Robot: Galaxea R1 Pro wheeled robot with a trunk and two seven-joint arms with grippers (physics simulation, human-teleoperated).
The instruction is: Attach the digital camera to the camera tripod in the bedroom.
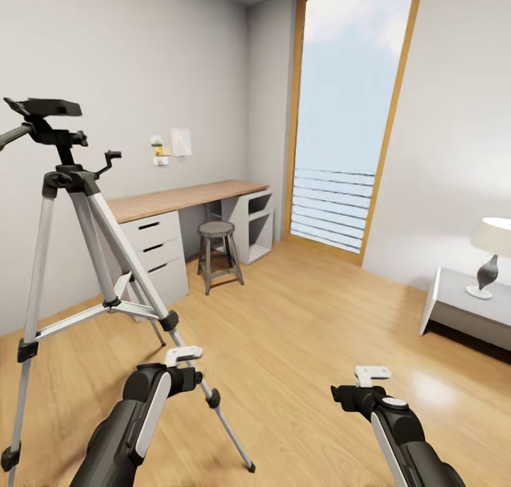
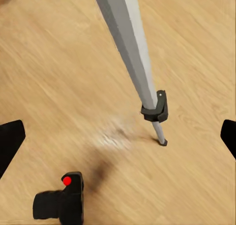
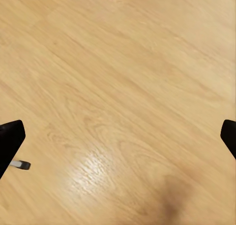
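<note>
The camera tripod stands on the wood floor at the left, silver legs spread, its black head bare on top. In the left wrist view the digital camera, black with a red button, lies on the floor near one tripod leg and its foot. My left gripper hangs open above the floor, the camera off to one side of its fingers. My right gripper is open over bare floor, fingers wide apart. Both arms reach forward low in the head view.
A wooden-topped desk with white drawers runs along the left wall, and a round stool stands before it. A tall window is in the far wall. At the right, a lamp rests on a low white table.
</note>
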